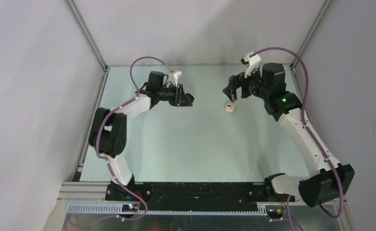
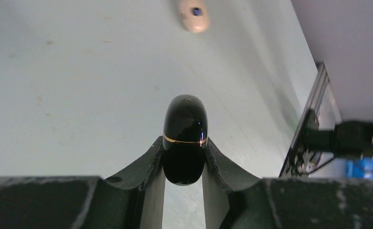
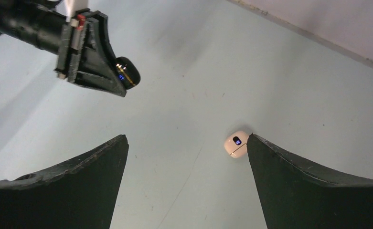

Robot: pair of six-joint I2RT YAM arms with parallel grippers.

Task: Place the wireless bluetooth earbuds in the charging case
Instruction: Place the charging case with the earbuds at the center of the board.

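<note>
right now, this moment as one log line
left end effector: shut on black case | right end effector: open | white case: on table, not gripped

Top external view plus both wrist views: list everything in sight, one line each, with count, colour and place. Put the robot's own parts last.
black charging case: one, glossy black with a gold seam, shut, between the left gripper's fingers.
cream-white charging case: one, cream with a small blue lit display, shut, lying on the table close by the right gripper.
table: one, pale green, beneath both arms.
walls: pale grey, at the left, right and back.
purple cables: two, one looping along each arm.
arms: two, white and black, bases at the near edge.
left gripper: one, black, shut on the black charging case.
right gripper: one, black, open and empty.
</note>
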